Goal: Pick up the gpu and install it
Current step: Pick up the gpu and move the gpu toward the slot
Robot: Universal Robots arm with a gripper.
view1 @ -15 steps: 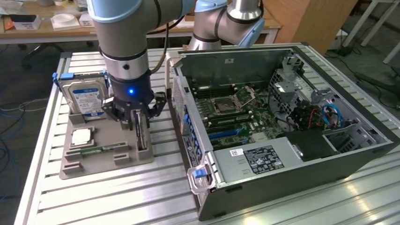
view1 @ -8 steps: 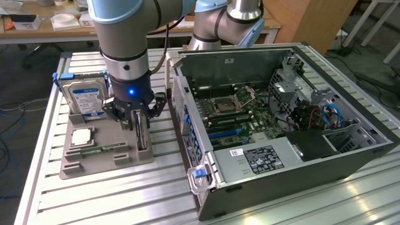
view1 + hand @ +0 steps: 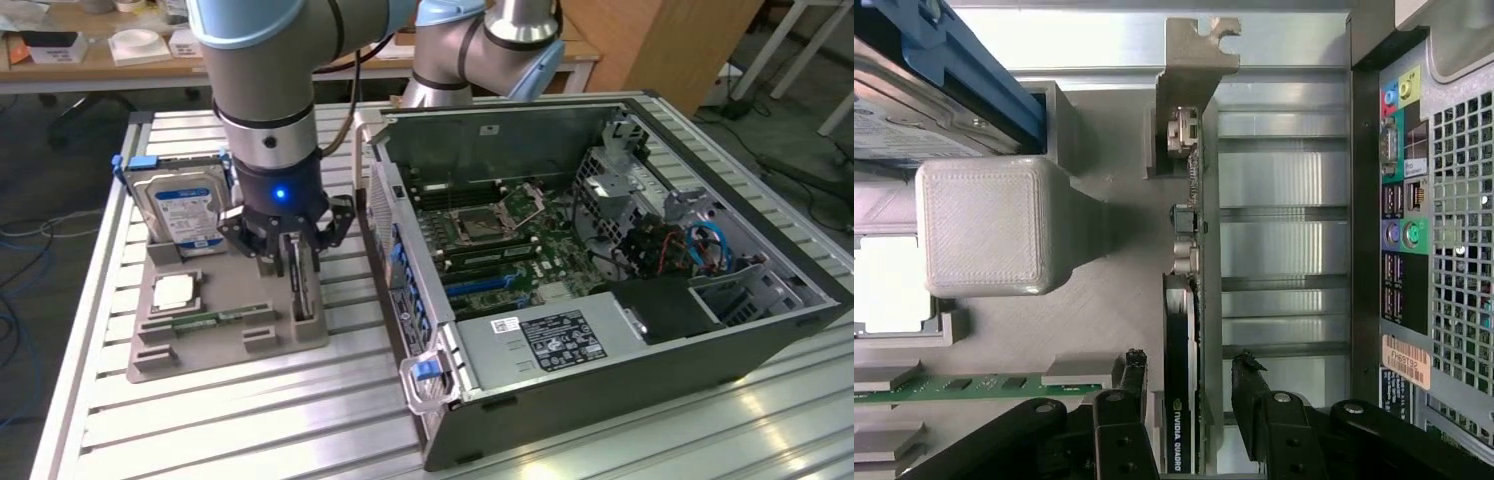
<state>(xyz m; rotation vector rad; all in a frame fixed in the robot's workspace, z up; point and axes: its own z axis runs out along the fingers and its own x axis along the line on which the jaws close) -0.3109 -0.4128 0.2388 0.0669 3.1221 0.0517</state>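
The end effector is open, its fingers on either side of the gpu with a gap on each side, and the card stands upright on its edge directly below it, in the grey tray on the worktop.

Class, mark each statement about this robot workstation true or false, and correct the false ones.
1. The gripper holds the graphics card in the air above the holder. False: the card stands in its holder slot, with the open jaws on either side of it.
2. The hard drive stands upright in the holder. True.
3. The computer case is closed. False: its side is open, showing the motherboard.
4. The memory stick lies flat in the holder. True.
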